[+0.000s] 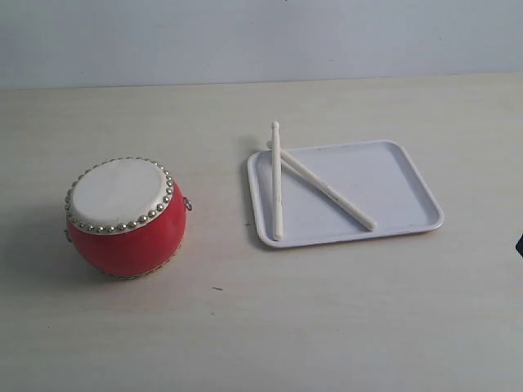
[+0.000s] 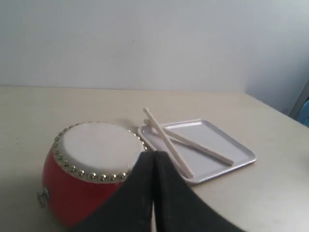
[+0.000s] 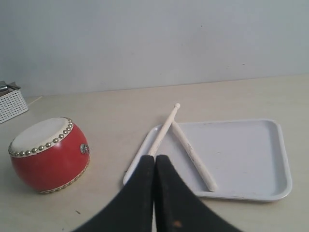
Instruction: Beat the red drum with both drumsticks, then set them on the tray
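Exterior view looks steeply down on the table (image 1: 327,327); both wrist views sit low and near, sharing the red drum (image 1: 122,241) and tray (image 1: 392,184).

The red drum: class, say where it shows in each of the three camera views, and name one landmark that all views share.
Exterior view: red drum stands left of centre, apart from the tray.
Left wrist view: the drum is close up, partly hidden behind the shut left gripper.
Right wrist view: the drum is farther off, clear of the shut right gripper.
Shared landmark: the tray holding the drumsticks in a V.
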{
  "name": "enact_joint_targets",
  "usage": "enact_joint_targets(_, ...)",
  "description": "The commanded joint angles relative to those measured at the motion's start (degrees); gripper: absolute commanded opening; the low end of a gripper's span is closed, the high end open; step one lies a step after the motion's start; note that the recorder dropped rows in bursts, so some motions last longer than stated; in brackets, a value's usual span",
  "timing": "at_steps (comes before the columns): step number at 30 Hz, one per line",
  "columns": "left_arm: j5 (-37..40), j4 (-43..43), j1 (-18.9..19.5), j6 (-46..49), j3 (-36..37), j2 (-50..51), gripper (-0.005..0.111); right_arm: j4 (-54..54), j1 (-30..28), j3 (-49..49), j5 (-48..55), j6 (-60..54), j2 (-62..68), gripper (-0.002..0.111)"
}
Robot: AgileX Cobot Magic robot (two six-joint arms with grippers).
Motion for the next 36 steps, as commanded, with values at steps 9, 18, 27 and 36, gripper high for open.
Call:
enact_joint_targets(9, 11.04, 4.06, -0.19, 2.33, 0.16, -0.45, 0.000, -0.09, 0.04, 0.29, -0.01, -0.02, -0.19, 0.000)
enact_joint_targets(18, 13.57, 4.28, 0.93, 5.70, 0.16, -3.77, 0.000, -0.09, 0.04, 0.29, -0.01, -0.02, -0.19, 0.000)
enact_joint_targets(27, 13.68, 6.75, 11.28, 8.33, 0.16, -3.77, 0.000, -0.09, 0.04, 0.29, -0.01, -0.02, -0.19, 0.000)
enact_joint_targets(36, 13.68, 7.22, 16.90, 8.46, 0.16, -3.77, 0.000, -0.09, 0.04, 0.29, -0.01, -0.02, -0.19, 0.000)
